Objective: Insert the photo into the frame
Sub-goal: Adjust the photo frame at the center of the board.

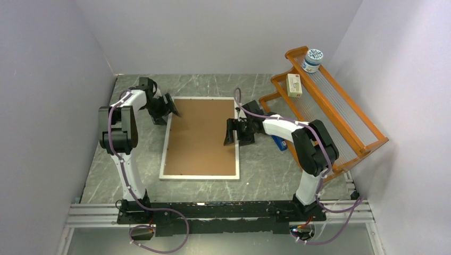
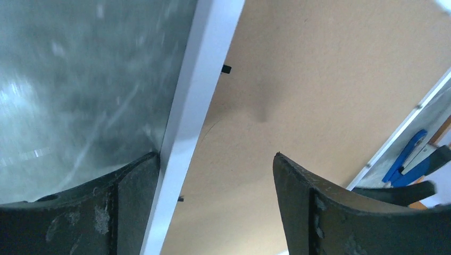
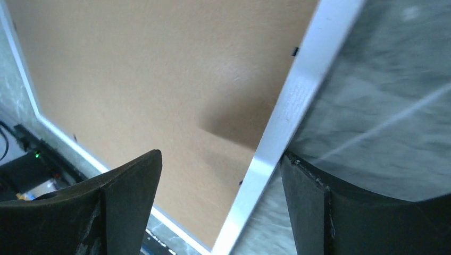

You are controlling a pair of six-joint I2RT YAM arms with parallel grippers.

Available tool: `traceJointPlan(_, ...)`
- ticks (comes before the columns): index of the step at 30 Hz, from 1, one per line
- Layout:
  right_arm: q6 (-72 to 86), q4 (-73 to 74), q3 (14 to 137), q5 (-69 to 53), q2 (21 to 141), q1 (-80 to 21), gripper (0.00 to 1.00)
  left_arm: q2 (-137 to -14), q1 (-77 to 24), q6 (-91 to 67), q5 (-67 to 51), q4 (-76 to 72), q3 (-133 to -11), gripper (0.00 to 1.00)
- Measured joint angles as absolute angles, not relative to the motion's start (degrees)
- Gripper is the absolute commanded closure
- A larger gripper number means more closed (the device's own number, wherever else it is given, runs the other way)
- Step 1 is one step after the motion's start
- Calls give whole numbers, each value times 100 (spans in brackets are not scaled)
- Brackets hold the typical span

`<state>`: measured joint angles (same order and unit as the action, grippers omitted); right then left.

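Frame: flat on the table, middle, brown backing board facing up.
Left gripper: wide, jaws either side of the frame's far left rim.
Right gripper: wide, astride the right rim.

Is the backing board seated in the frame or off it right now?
In: the brown backing board fills the frame rim to rim, flat on the table.

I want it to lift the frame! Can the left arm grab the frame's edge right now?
Probably yes. The left gripper is open and straddles the frame rim, with table on one side and the brown board on the other. Nothing seems to block it.
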<state>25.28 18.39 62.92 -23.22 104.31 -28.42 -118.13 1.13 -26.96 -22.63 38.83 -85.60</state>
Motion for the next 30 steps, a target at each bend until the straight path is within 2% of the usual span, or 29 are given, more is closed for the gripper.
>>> traceJointPlan(6, 2816, 1660, 6224, -2646, 10457, -3527, 15, -12512, 226, -2414, -2773, 3247, -9491, 21)
traceJointPlan(12, 3041, 1546, 6615, -3059, 10853, -4254, 15, -13209, 202, -2320, -3341, 2834, -10392, 18)
traceJointPlan(18, 3006, 1745, 6694, -2292, 10720, -4407, 17, -13192, 331, -2373, -3371, 2965, -10407, 14)
traceJointPlan(25, 2849, 2178, 7513, -1811, 10551, -4311, 21, -12578, 1046, -2383, -3116, 4007, -10374, 12)
traceJointPlan(30, 2703, 2095, 8348, -2373, 11028, -4506, 32, -11255, 1559, -2322, -2316, 4532, -9830, 14)
